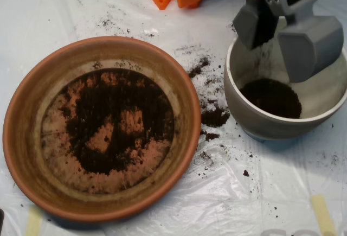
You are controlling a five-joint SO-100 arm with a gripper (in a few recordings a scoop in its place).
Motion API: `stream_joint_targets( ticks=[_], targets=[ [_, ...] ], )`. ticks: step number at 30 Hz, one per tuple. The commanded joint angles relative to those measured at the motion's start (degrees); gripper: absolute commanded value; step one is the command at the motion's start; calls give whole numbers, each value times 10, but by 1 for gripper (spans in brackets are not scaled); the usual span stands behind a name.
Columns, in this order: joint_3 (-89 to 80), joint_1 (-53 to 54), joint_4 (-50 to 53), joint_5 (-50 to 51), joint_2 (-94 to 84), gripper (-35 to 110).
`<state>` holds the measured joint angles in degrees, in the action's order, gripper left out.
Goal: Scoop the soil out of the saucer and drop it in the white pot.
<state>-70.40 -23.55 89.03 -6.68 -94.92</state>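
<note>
Two grey scoop (282,32) shells spread apart over white pot (255,114), at 3 o'clock from saucer (21,138); soil (271,97) heaped inside pot. Thin remaining soil (116,116) across saucer floor. Best held over pot until shells empty, avoiding more spilled soil (214,116) on plastic sheet (244,203).

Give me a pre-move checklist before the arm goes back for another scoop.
1. Claw over the white pot: ok.
2. Claw open, halves spread apart: ok.
3. Soil landed in the pot: ok, a dark pile lies on its bottom.
4. Soil left in the saucer: ok, a thin patchy layer with bare clay showing.
5. Table between saucer and pot clean: not ok, spilled soil lies there.
6. Claw fully emptied: cannot tell.
</note>
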Motion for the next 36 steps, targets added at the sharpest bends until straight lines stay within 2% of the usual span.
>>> stream_joint_targets(
  ticks=[1,14,21,24,29,36],
  targets=[
    [3,-9,-1,-11,-51,28],
    [33,17,-1,6,-40,33],
    [160,58,47,38,-12,34],
    [224,98,83,43,10,34],
    [215,193,96,32,20,33],
    [101,354,22,13,35,33]
  ],
)
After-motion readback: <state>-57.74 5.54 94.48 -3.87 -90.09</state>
